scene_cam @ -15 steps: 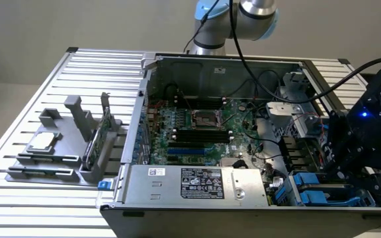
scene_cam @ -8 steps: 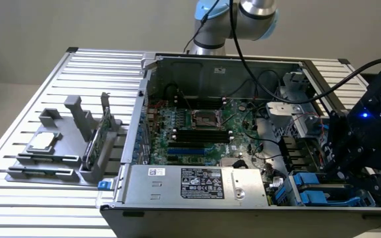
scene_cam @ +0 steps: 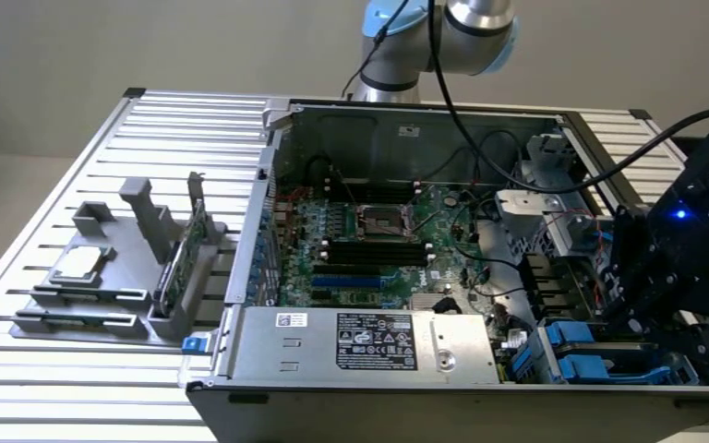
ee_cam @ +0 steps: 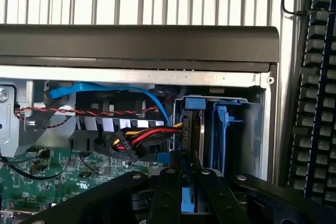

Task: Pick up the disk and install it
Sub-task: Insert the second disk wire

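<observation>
My gripper (ee_cam: 187, 184) is shut on the dark metal body of the disk (ee_cam: 193, 106). The disk stands on edge inside the drive bay, at the corner of the open computer case. Its dark metal side shows between the blue carrier rails. A second blue carrier (ee_cam: 221, 129) stands right beside it in the same bay. In the exterior view the gripper (scene_cam: 635, 323) hangs low over the bay (scene_cam: 601, 360) at the case's near corner, on the exterior view's right.
Red, yellow and black power cables (ee_cam: 142, 137) and a blue data cable (ee_cam: 105, 90) lie close beside the bay. The power supply (scene_cam: 367, 341) and motherboard (scene_cam: 367, 240) fill the case. A grey fixture (scene_cam: 145, 277) on the exterior view's left holds a chip (scene_cam: 80, 265) and a green card (scene_cam: 182, 258).
</observation>
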`<move>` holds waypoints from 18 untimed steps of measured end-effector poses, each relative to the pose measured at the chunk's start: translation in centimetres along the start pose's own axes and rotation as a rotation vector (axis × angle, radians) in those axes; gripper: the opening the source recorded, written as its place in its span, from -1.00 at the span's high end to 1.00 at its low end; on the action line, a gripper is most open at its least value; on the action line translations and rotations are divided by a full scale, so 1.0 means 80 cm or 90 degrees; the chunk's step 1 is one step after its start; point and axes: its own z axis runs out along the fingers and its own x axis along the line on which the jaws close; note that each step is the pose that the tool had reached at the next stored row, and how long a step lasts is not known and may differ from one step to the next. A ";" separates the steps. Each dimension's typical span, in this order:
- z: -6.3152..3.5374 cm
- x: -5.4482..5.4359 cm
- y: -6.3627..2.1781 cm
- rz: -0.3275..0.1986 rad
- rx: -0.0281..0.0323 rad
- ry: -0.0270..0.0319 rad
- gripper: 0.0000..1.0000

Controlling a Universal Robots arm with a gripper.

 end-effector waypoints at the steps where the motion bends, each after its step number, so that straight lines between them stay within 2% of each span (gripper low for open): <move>1: 0.000 0.000 0.000 0.001 -0.0001 0.0005 0.66; 6: 0.001 0.000 0.000 0.004 -0.0005 0.0040 0.66; 15: 0.002 -0.004 0.000 0.015 -0.0015 0.0061 0.66; 18: 0.003 -0.005 0.000 0.019 -0.0018 0.0078 0.66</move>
